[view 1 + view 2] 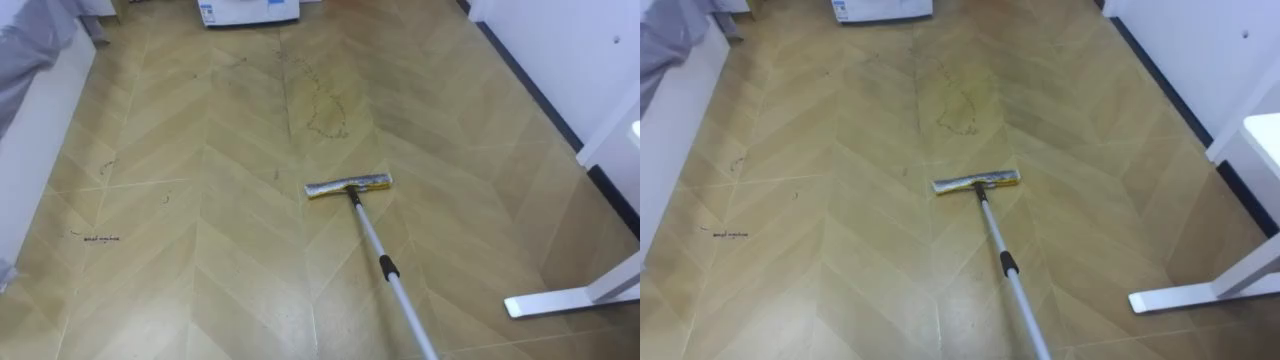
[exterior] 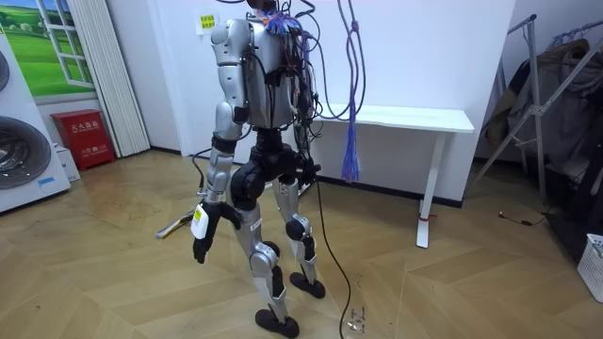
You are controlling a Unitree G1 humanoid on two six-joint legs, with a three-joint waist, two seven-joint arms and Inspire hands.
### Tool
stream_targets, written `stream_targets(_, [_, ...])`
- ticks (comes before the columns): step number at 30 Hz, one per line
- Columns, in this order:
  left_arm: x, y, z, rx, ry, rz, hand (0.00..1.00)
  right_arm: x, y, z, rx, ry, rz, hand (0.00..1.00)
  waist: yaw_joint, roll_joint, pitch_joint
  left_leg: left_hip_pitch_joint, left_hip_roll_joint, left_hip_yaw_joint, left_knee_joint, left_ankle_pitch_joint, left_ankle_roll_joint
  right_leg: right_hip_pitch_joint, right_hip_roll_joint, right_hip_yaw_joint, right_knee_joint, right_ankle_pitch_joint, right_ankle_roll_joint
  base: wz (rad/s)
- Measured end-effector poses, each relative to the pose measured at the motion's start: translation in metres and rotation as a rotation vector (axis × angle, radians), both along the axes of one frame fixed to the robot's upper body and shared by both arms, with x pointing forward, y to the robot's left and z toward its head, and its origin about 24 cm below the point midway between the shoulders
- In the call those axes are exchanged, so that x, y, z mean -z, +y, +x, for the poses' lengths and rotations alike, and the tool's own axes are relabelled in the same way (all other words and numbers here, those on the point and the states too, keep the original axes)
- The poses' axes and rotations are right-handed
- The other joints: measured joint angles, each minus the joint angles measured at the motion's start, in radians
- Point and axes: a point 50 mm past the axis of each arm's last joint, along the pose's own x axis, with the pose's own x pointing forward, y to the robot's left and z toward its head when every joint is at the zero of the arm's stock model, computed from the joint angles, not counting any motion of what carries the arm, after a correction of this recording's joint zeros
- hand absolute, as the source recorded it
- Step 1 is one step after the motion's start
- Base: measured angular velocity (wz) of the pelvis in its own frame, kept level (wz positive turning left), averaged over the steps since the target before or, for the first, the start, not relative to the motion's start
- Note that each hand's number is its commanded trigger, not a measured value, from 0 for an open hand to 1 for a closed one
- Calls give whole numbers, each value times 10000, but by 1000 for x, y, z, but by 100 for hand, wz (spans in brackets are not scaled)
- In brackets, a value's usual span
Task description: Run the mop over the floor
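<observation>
A flat mop head (image 1: 348, 186) lies on the wooden floor, its silver handle (image 1: 385, 262) with a black collar running back to the lower right edge of the eye views. Beyond the head, a faint scribbled stain (image 1: 325, 110) marks the floor. In the room view I stand upright, facing the room view's left, with the mop head (image 2: 174, 227) on the floor ahead of my feet. My left hand (image 2: 202, 240) hangs by my thigh with relaxed fingers, holding nothing. My right hand (image 2: 307, 171) shows as a dark shape at my hip, where its grip cannot be made out.
Small dark marks (image 1: 100, 238) dot the floor at left. A white appliance (image 1: 250, 10) stands straight ahead and a white cabinet side (image 1: 35, 150) runs along the left. A white table's foot (image 1: 570, 298) lies at right, below a white wall with a dark skirting (image 1: 530, 85).
</observation>
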Motion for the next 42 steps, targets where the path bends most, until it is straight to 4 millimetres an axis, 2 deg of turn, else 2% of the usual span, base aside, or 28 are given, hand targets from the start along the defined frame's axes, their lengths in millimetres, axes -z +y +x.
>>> stream_targets(16, [0,2,2,-9,195,-59,0,0,-1,0,346,119,57,100,4,2,-35,-179,2,1,37,0,0,-111,-12,-23,-4,-1,1,1])
stream_targets(20, [-2,4,8,28,7,-17,0,0,-2,2,486,203,35,100,-26,30,-95,-676,8,-2,207,0,0,-626,-27,-87,180,4,-2,0])
stream_targets(21, [-2,6,9,8,-4,3,0,0,-2,3,602,264,55,100,-22,4,-66,-765,13,-1,236,0,0,-714,-27,-85,202,8,-8,0])
stream_targets(25, [-3,8,20,66,-202,41,0,0,-3,8,786,231,39,100,-22,-5,-68,-1377,21,-17,502,0,0,-1328,-69,-173,514,-8,-23,4])
stream_targets(28, [-3,9,29,81,-370,87,0,0,-2,14,1014,61,80,100,-3,-53,-17,-2123,-16,-88,891,0,1,-2244,-182,-215,1308,-214,-43,3])
stream_targets(30, [-4,8,36,207,-541,92,0,1,0,8,1276,275,161,100,-23,-30,-1,-2784,-45,-248,1268,-1,2,-2793,-219,-292,1677,-285,-63,19])
stream_targets(34, [-3,8,33,210,-420,219,0,2,2,4,1715,368,272,100,-21,53,59,-4209,-72,-529,2381,-118,19,-4063,-344,-500,2692,-585,-167,20])
stream_targets(37, [-1,8,24,103,-18,275,0,2,1,2,2060,403,157,100,92,215,159,-5167,-29,-807,3573,-462,-53,-4921,-372,-681,3710,-1039,-262,25])
stream_targets(39, [0,7,23,-125,123,251,0,1,-1,12,2341,292,-82,100,330,328,196,-6010,2,-858,4716,-793,-122,-5725,-502,-789,4981,-1572,-395,19])
stream_targets(40, [0,7,23,-135,112,252,0,0,-1,18,2383,155,-142,100,374,335,197,-6230,-9,-862,4979,-829,-130,-5936,-542,-793,5299,-1719,-415,25])
stream_targets(42, [-1,7,28,-289,-74,308,0,-3,-4,37,2835,-296,-310,100,686,374,198,-7065,73,-867,6208,-870,-157,-6557,-686,-810,6309,-2112,-632,13])
